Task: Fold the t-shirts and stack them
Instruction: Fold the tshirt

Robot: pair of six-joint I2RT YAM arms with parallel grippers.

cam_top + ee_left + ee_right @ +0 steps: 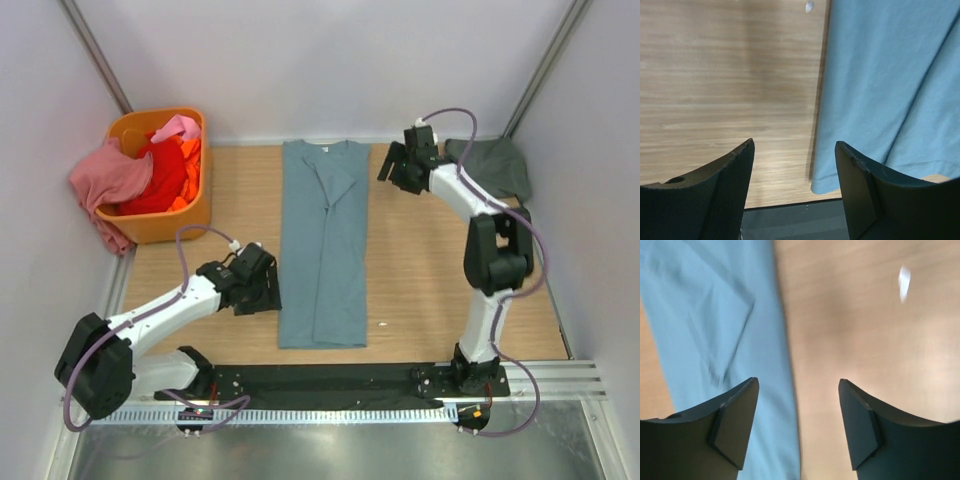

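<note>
The dusty blue-teal t-shirt [323,245] is laid as a long strip down the table's [430,290] middle, collar far. The left gripper [795,147] is seen spread and empty just left of the near hem, the right gripper [799,385] spread and empty beside the far right edge. Both hem corners should be pinched evenly and carried far. Bare wood is offered either side; the orange basket [170,225] and dark grey-green shirt [495,165] are found well apart.

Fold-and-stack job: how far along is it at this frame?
Done: dark grey-green shirt set aside far right. In hand: blue-teal shirt folded into a long strip, left tool and right tool open beside it, empty. Left: its cross folds, plus pink shirt, red shirt and orange shirt in and over the basket.
</note>
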